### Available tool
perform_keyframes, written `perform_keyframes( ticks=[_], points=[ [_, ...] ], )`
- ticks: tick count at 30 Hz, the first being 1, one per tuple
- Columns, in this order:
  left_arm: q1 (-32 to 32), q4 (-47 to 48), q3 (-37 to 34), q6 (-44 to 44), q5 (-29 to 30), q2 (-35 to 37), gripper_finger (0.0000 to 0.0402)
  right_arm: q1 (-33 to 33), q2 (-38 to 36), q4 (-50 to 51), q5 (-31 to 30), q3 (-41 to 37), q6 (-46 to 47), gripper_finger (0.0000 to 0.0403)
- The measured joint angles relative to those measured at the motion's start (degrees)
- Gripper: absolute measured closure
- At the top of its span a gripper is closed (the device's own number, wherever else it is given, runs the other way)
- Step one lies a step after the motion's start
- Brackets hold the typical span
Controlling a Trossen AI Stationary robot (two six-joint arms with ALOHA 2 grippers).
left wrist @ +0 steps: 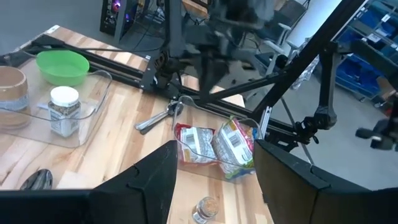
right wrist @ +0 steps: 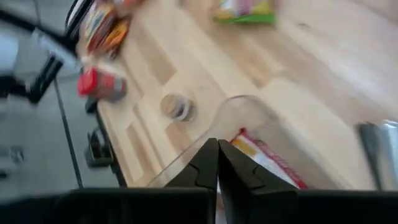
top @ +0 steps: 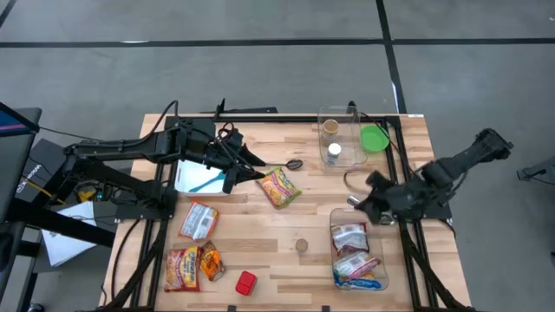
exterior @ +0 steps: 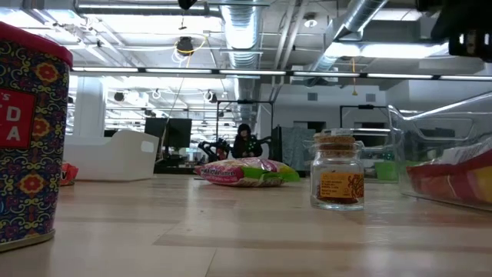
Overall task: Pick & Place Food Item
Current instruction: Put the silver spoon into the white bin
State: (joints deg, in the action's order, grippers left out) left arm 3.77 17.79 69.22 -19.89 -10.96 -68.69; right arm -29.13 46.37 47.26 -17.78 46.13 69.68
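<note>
You see the left gripper (top: pixel 257 166) w/ fingers apart, holding nothing, high above the table, while the right gripper (top: pixel 362 206), fingers closed and empty, hangs near the clear bin (top: pixel 379 260) w/ packets.

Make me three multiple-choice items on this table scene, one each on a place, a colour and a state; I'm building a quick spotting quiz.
1. Where does the green bowl sit?
A. beside the far clear bin
B. near the red-lidded can
C. on the white tray

2. What colour is the lid of the can near the table's front edge?
A. blue
B. red
C. white

3. How is the right gripper?
A. wide open
B. holding a spoon
C. shut, empty

Key: 1 A, it touches the far clear bin; 2 B, plainly red; 3 C, fingers meet on nothing.
</note>
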Motion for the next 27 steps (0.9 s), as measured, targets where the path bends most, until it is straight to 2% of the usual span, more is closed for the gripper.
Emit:
perform_keyframes(
  ticks=[5,10,13,20,27],
  points=[
    [-0.02,-2.06,-0.01,0.16,0.95,0.00,0.0198,8.72,-5.19,5.34,3.73,0.00,0.99,0.0336],
    [-0.02,-3.97,0.00,0.19,2.57,0.00,0.0198,20.57,-4.88,13.68,15.00,0.00,-4.17,0.0257],
    [-0.02,-4.59,-0.01,0.47,3.33,0.00,0.0198,28.23,-2.20,18.33,20.58,0.00,-8.25,0.0233],
    [-0.02,-5.93,0.01,0.47,3.58,0.00,0.0198,44.34,8.43,18.97,28.95,0.00,-20.53,0.0239],
    [-0.19,-6.07,0.01,0.42,3.63,-0.02,0.0198,53.52,21.99,19.47,36.83,0.00,-34.39,0.0253]
  ],
)
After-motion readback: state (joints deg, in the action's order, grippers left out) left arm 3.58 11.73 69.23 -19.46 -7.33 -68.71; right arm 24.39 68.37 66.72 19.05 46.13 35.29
